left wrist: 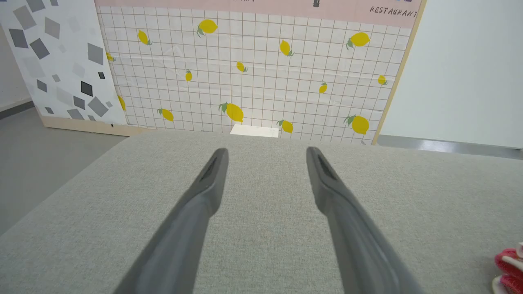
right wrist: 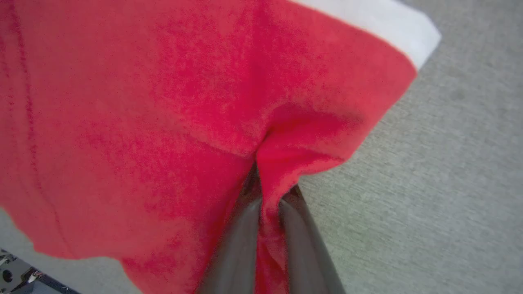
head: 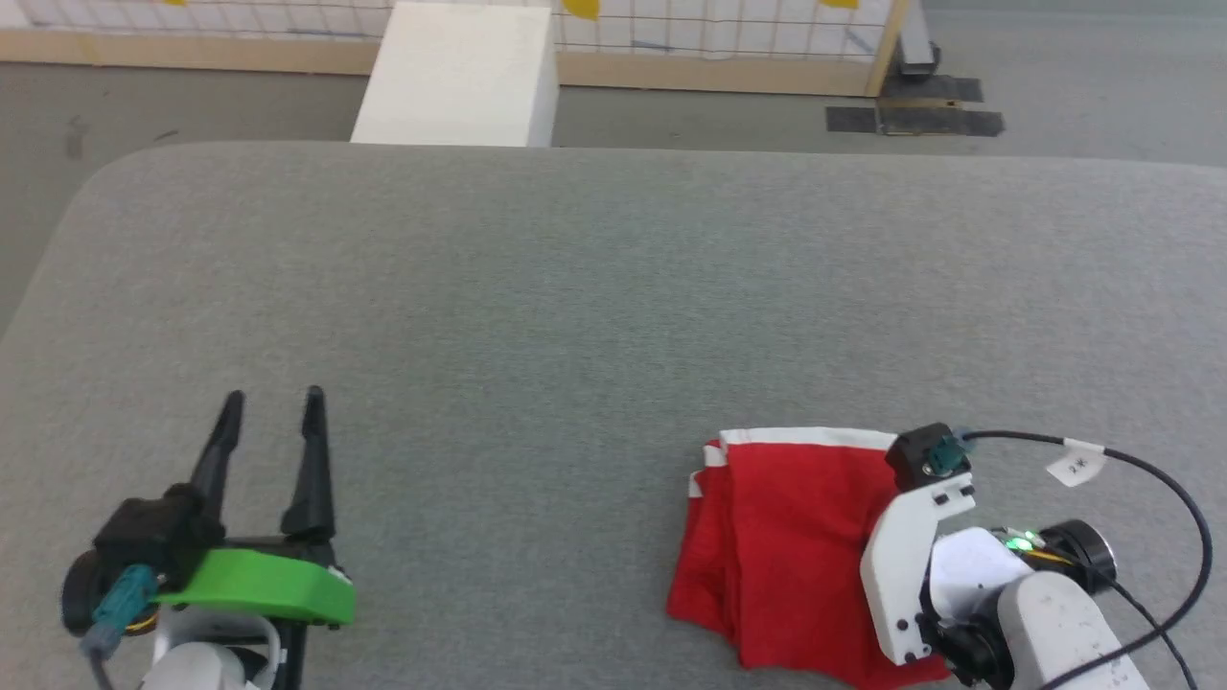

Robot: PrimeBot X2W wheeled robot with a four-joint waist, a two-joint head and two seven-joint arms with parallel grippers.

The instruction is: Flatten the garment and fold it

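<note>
My right hand (right wrist: 270,190) is clamped on a pinched ridge of the shorts (head: 786,537), which lie folded, red with white trim, near-right on the desk (head: 575,287). My left hand (head: 273,407) stands wide apart, empty.

Left gripper (head: 273,395) low left, fingers spread wide, pointing forward. Right gripper (right wrist: 267,195) angled downward, fingers pinched on garment (right wrist: 143,102) fold.
</note>
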